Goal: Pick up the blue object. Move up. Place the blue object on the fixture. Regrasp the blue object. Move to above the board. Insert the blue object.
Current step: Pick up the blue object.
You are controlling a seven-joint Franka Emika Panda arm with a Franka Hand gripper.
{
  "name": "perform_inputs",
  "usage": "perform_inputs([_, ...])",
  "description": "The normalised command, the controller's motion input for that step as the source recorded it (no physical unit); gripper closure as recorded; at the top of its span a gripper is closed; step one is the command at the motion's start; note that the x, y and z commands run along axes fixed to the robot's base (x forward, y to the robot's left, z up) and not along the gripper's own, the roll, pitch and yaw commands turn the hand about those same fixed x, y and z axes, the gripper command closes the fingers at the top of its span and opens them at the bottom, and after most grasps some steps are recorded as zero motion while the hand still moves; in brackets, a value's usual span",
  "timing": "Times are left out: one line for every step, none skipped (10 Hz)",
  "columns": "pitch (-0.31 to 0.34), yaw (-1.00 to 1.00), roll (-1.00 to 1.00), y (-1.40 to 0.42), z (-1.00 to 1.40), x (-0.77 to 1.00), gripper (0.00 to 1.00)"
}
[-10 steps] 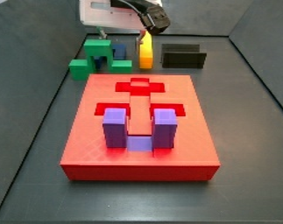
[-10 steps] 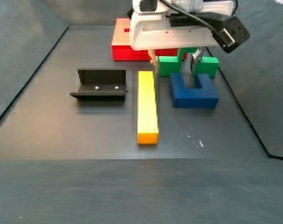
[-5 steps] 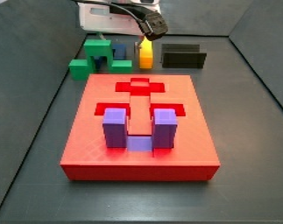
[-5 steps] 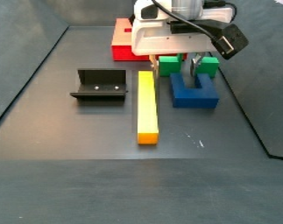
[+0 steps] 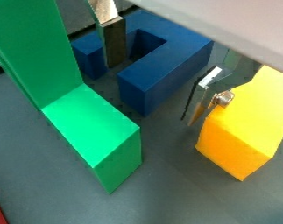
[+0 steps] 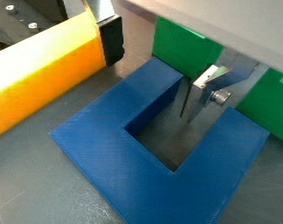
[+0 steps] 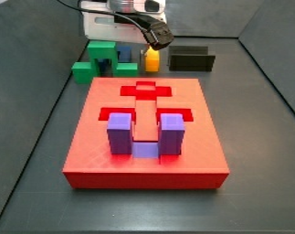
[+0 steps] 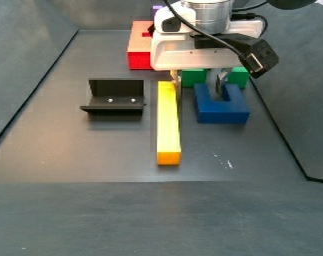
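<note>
Wrist views: gripper point(image 6: 150, 74) is seen spread wide, low over the blue object point(image 6: 102, 153); one finger point(image 6: 110, 39) stands outside a prong beside the yellow bar point(image 6: 38, 74), the other finger point(image 6: 196, 92) inside the U's slot; contact cannot be told; green block point(image 5: 79, 114) adjacent. Side views: gripper point(image 8: 211, 72) is lowered onto the blue object point(image 8: 224, 105), between yellow bar point(image 8: 167, 120) and green block point(image 8: 195, 74); the fixture point(image 8: 113, 97) well apart; the board point(image 7: 143, 137) carries a purple block point(image 7: 143, 135).

White boxy claw point(image 8: 209, 72) body, black cable looping above, flat silver fingers point(image 6: 200, 96) with dark pads, screw-fastened
</note>
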Motion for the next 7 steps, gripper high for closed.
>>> perform_inputs([0.000, 0.00, 0.00, 0.00, 0.00, 0.00, 1.00])
perform_inputs([0.000, 0.00, 0.00, 0.00, 0.00, 0.00, 1.00])
perform_inputs([0.000, 0.00, 0.00, 0.00, 0.00, 0.00, 1.00])
perform_inputs([0.000, 0.00, 0.00, 0.00, 0.00, 0.00, 1.00])
perform_inputs([0.000, 0.00, 0.00, 0.00, 0.00, 0.00, 1.00])
perform_inputs([0.000, 0.00, 0.00, 0.00, 0.00, 0.00, 1.00])
perform_inputs([0.000, 0.00, 0.00, 0.00, 0.00, 0.00, 1.00])
